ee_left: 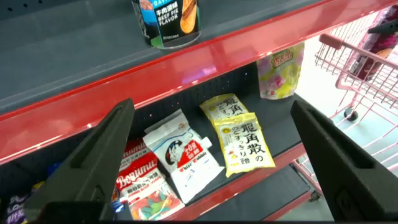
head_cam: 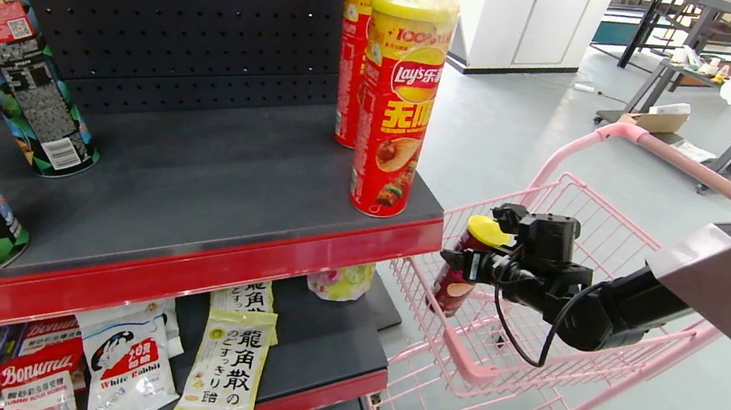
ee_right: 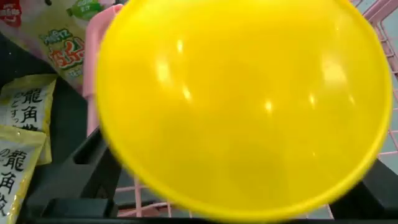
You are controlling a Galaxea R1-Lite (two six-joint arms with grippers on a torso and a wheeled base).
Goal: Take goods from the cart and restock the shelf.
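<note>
The right tool [head_cam: 472,261] has its open jaws around a red chip can [head_cam: 455,290] just under its yellow lid [ee_right: 242,106], with the can tilted in the pink cart [head_cam: 558,182], near the corner closest to the shelf [head_cam: 213,169]. The left tool [ee_left: 210,106] is hanging open, jaws wide apart, facing the snack packets [ee_left: 239,143] lower down. To do this step well, I judge the arm should be raising the can above the shelf's red lip before swinging in, righting it, and aiming for bare board beside the standing red cans [head_cam: 397,109], without bumping them
</note>
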